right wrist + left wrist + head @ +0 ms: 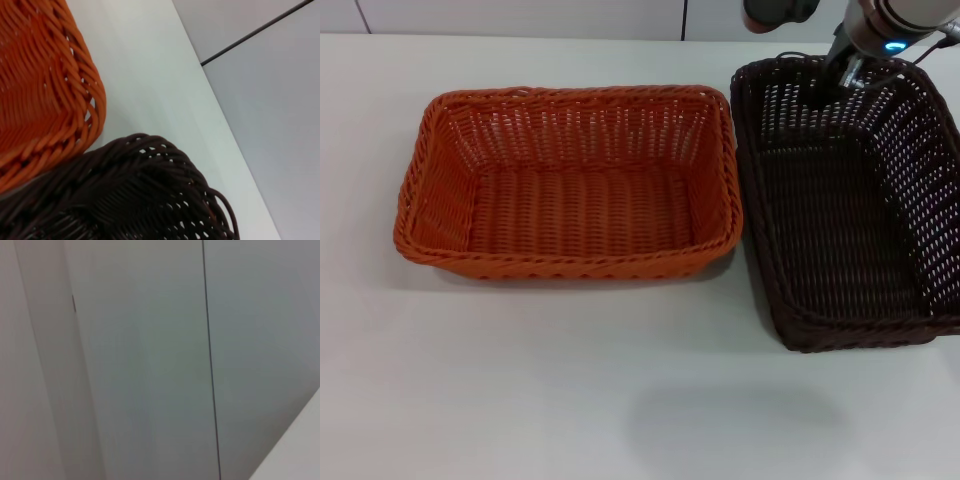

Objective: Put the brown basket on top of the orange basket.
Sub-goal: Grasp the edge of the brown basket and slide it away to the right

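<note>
Two rectangular woven baskets side by side on a white table [620, 400], both open at the top with nothing inside. On the left, the orange basket [570, 185]: bright wicker-style weave, braided rim, sloping sides with open slots, tighter weave across the floor. On the right, just beside it and touching or nearly touching at the near rims, the brown basket [850, 200]: very dark, almost black, same braided rim and open-weave sloping walls, running off the right edge of the head view. Not yet stacked; each flat on the tabletop. Over the far rim of the dark one, the right gripper [835, 85], reaching down to the back wall near its far left corner, fingertips lost against the dark weave; cannot tell whether spread or closed on the rim. From the right wrist, a close look at the dark rim's curved corner [150, 190] next to the orange corner [45, 100], a strip of white table between and beyond. Smooth, matte tabletop; pale wall panels [270, 100] with dark seams behind it. Left gripper out of sight, its wrist camera facing only pale panelled wall.
</note>
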